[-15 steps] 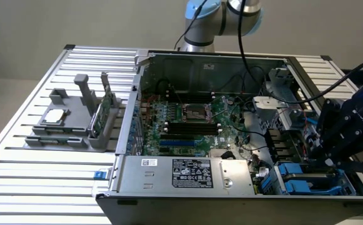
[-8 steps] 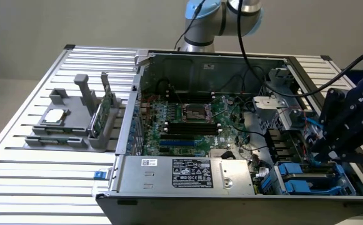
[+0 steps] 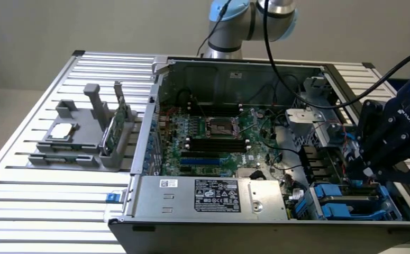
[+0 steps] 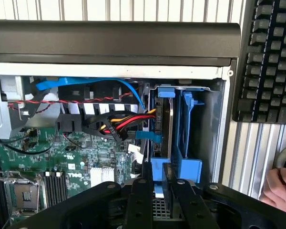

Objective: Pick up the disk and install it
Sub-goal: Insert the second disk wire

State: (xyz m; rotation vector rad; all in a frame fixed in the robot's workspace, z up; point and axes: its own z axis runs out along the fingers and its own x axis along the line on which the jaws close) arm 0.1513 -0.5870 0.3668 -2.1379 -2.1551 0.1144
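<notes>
In the drive bay, at a corner of the computer case point(image 3: 150, 132): the disk point(image 4: 170, 129) stands on edge in its slot, a thin silver-grey metal slab framed by its blue plastic carrier.
End effector point(image 4: 157, 168): black, blocky fingers point(image 4: 140, 191) are drawn in on either side of the carrier's blue end, and I judge they are still closing on it rather than pinching it yet.
Step in hand: most likely the install itself, with the disk already within the bay but not yet held by its outer end. I cannot tell whether it is fully seated.
What the move calls for: a judgement only. The carrier should stay square to the bay's blue rails and travel straight along the slot, and the grip should stay firm on smooth plastic.
Cable bundle point(image 4: 128, 121): soft red, yellow and black leads inside the case, just beside the bay. They look close enough to snag.
Blue ribbon lead point(image 4: 95, 82): flat and glossy, looping inside the case near the bundle.
Motherboard point(image 3: 219, 132): a green board on the case floor, densely studded with components.
Counter point(image 3: 42, 206): ribbed, slatted aluminium under the case.
Keyboard point(image 4: 269, 62): matte black keys, on the counter outside the case.
Person's hand point(image 4: 281, 183): outside the case, near the keyboard.
</notes>
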